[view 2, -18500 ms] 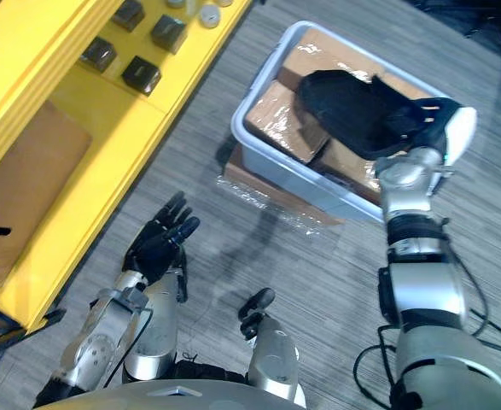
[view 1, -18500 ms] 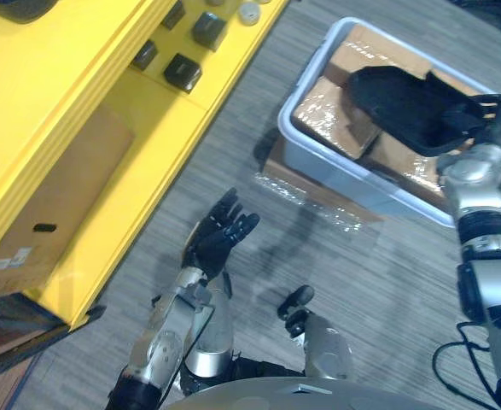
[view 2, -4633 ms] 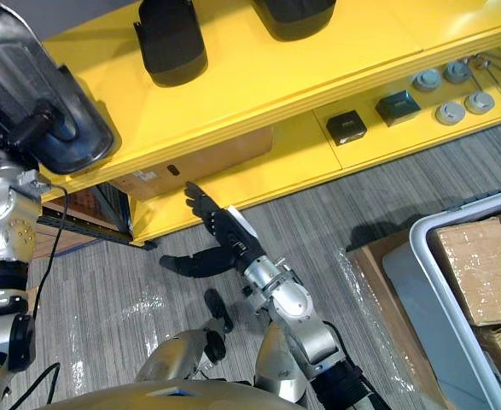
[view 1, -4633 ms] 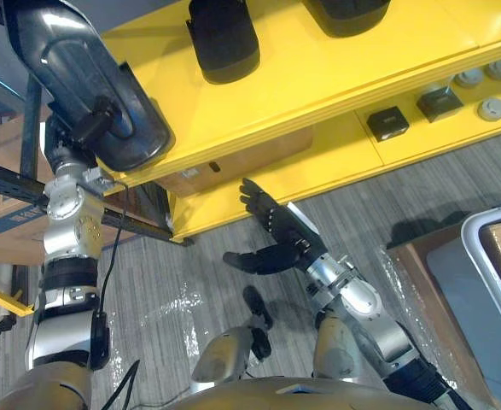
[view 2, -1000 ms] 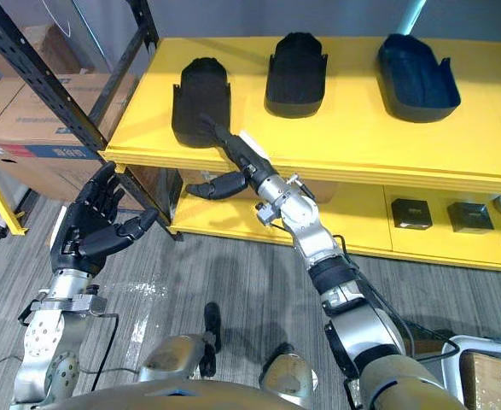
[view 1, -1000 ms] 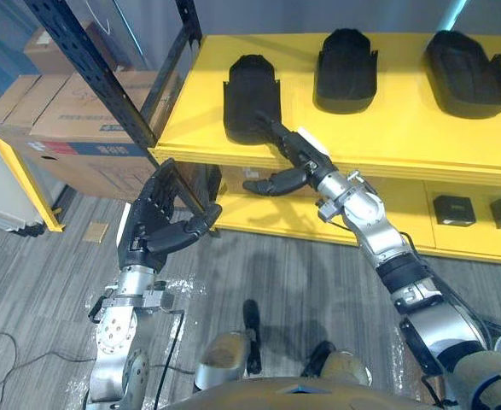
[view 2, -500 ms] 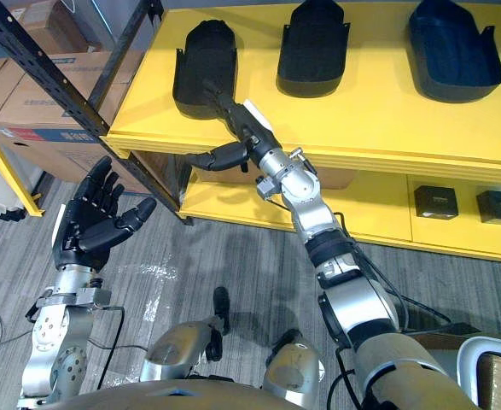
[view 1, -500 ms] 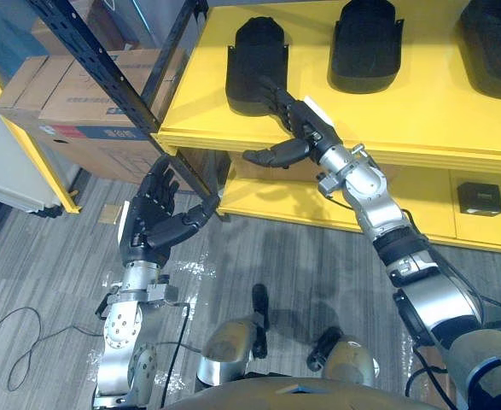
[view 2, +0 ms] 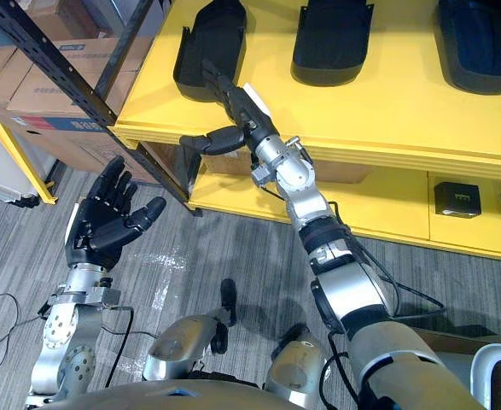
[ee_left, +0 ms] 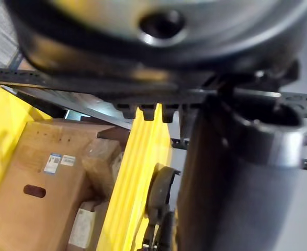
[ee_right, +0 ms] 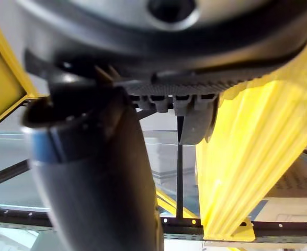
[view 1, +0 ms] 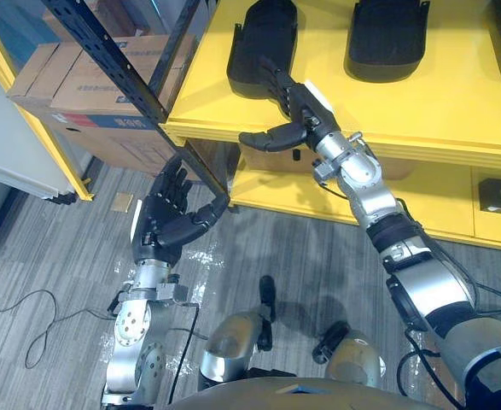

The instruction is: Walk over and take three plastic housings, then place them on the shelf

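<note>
Three black plastic housings lie in a row on the yellow shelf top (view 1: 455, 107): the left one (view 1: 263, 47), the middle one (view 1: 387, 38) and the right one (view 2: 480, 43). My right hand (view 1: 300, 107) reaches over the shelf's front edge with straight fingers, whose tips hover above the near end of the left housing. Its thumb (view 1: 267, 137) sticks out sideways below the edge, and the hand holds nothing. My left hand (view 1: 169, 218) hangs raised over the floor in front of the shelf, open and empty.
A black rack upright (view 1: 122, 73) slants beside the shelf's left corner, with cardboard boxes (view 1: 88, 94) behind it. On the lower yellow shelf stand small black boxes (view 2: 455, 198) and a cardboard box (view 1: 271, 161). A white bin's corner (view 2: 499, 366) shows low right.
The camera has come closer to the shelf and tipped down. My right hand stays at the left housing and my left hand stays raised and open. Earlier, housings were being carried.
</note>
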`<state>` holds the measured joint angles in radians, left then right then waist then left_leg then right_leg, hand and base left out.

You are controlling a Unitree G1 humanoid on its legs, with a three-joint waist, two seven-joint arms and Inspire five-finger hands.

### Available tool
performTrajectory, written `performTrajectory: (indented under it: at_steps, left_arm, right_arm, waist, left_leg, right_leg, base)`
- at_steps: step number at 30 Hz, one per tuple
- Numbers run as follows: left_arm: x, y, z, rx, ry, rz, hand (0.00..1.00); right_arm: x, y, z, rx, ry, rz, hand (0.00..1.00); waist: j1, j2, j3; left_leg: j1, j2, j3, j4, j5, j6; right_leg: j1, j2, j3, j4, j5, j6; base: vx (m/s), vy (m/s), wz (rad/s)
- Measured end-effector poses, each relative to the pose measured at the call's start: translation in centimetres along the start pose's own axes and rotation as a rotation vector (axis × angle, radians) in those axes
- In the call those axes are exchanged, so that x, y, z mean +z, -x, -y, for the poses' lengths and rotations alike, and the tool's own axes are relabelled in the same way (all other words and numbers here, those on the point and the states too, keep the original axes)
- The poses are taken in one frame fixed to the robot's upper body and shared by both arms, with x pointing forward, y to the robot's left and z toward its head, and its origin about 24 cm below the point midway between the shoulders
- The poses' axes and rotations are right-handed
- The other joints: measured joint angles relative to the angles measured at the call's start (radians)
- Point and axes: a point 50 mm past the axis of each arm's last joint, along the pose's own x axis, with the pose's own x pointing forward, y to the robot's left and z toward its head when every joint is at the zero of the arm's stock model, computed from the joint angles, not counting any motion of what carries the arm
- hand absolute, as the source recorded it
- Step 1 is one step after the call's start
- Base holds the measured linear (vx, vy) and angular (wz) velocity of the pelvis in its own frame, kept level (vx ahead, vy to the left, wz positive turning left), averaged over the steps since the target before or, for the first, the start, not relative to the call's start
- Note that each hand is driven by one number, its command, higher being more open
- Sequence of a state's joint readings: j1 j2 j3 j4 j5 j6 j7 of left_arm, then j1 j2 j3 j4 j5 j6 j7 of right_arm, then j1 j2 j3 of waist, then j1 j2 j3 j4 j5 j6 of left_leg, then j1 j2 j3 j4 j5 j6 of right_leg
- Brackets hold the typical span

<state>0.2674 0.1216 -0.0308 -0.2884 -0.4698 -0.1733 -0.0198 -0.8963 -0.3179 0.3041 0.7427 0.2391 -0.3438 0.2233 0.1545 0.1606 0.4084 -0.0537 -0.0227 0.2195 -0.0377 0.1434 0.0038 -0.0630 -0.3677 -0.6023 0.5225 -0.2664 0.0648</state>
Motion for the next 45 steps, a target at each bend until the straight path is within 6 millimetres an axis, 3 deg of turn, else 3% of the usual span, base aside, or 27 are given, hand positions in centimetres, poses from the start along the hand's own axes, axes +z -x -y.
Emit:
performTrajectory:
  at_steps: [10, 19, 28, 38, 45]
  left_arm:
    - [-1.1, 0.1, 0.3, 0.009, 0.021, -0.047, 1.00]
    - [-1.4, 0.1, 0.6, 0.013, 0.029, -0.058, 1.00]
    - [-1.8, 0.2, 1.3, -0.004, 0.072, -0.076, 1.00]
    - [-1.5, -0.4, 1.6, -0.027, 0.075, -0.055, 1.00]
    - [-1.5, -0.4, 1.6, -0.033, 0.071, -0.054, 1.00]
  right_arm:
    - [0.4, -0.7, 0.5, -0.037, 0.055, -0.005, 1.00]
    - [1.6, -1.8, 1.5, -0.098, 0.122, 0.003, 1.00]
    - [2.1, -1.9, 3.0, -0.123, 0.159, 0.010, 1.00]
    - [2.1, -2.0, 2.1, -0.025, 0.136, 0.019, 1.00]
    - [1.6, -1.3, 0.2, 0.052, 0.117, 0.041, 1.00]
  waist:
    - [0.007, 0.007, 0.005]
    - [0.008, 0.037, 0.036]
    - [0.015, 0.050, 0.042]
    - [0.009, 0.051, 0.042]
    - [0.010, 0.039, 0.037]
  left_leg:
    - [0.000, 0.000, 0.002, 0.000, 0.001, 0.001]
    - [0.001, -0.007, -0.004, 0.000, 0.004, 0.004]
    - [-0.010, -0.016, -0.021, 0.000, 0.010, 0.005]
    - [-0.009, -0.016, -0.014, -0.002, 0.010, 0.005]
    - [0.027, 0.012, 0.019, -0.015, 0.009, 0.004]
  right_leg:
    - [0.000, -0.001, -0.001, 0.002, 0.000, 0.000]
    - [-0.002, -0.014, -0.005, 0.020, -0.006, -0.005]
    - [-0.007, -0.031, -0.022, 0.041, -0.015, -0.004]
    - [-0.007, -0.029, -0.020, 0.037, -0.015, -0.001]
    - [0.028, 0.019, -0.006, -0.021, 0.007, 0.005]
  base:
    - [0.00, 0.000, 0.00]
    - [0.00, -0.004, 0.01]
    - [0.01, -0.032, 0.07]
    - [0.02, -0.032, -0.01]
    - [0.03, -0.053, -0.12]
